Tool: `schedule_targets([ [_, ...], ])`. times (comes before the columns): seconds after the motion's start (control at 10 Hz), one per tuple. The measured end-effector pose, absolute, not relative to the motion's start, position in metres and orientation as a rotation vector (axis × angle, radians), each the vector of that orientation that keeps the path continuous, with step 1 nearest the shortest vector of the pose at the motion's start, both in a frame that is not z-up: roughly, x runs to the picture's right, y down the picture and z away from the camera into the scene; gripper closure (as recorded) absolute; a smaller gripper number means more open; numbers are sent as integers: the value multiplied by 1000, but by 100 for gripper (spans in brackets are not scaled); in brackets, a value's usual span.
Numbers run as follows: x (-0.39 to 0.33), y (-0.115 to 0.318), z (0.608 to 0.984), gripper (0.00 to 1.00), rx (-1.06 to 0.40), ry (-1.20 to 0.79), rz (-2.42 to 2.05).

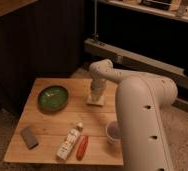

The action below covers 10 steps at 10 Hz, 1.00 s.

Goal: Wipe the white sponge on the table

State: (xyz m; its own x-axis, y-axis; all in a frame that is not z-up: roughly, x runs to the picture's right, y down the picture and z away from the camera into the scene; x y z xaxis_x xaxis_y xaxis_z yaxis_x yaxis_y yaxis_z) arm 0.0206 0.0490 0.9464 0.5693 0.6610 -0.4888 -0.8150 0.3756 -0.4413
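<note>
The wooden tabletop (47, 131) stood low before me, and toward its far right the claw (95, 96) pressed straight down upon the white sponge (95, 101), its grip hidden from me, so wiping seemed underway, not finished.

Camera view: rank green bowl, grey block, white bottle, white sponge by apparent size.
1. green bowl
2. white bottle
3. grey block and white sponge look alike; the sponge is partly hidden under the gripper, so unranked.
</note>
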Motion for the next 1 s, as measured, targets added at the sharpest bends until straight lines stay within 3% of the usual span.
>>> schedule_targets([
  [0.5, 57, 29, 956, 100, -675, 229, 1056],
  [1.0, 92, 38, 945, 100, -647, 228, 1162],
])
